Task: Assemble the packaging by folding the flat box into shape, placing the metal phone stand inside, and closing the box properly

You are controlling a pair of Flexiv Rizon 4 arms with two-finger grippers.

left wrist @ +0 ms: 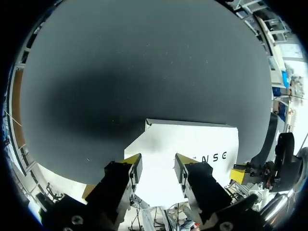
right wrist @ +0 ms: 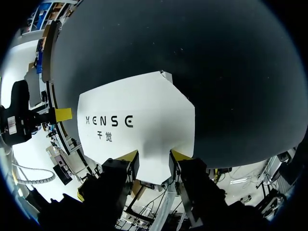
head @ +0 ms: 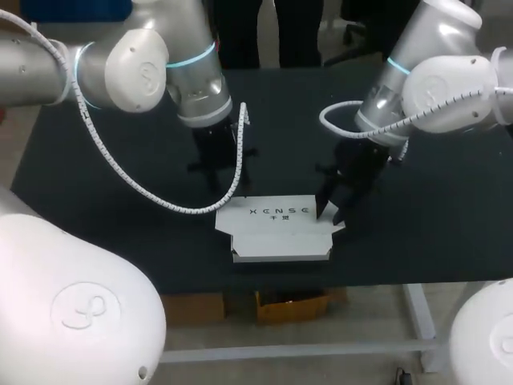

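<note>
The left claw [left wrist: 156, 163] is open and hovers just off the 11 o'clock corner of the white box [head: 280, 228]. The right claw [right wrist: 154, 161], fingers also apart, straddles the box's 3 o'clock edge. The box lies at 6 o'clock on the black desk [head: 80, 184].

Our count: one box [head: 279, 228], one table [head: 96, 160], two arms, two grippers.
We see a single white box near the front edge of the one black table. Two arms come in over it, the left arm [head: 136, 68] and the right arm [head: 437, 88]. They carry two grippers, the left gripper [left wrist: 158, 168] and the right gripper [right wrist: 154, 161], each with two yellow-tipped fingers [left wrist: 132, 161], four in all.
</note>
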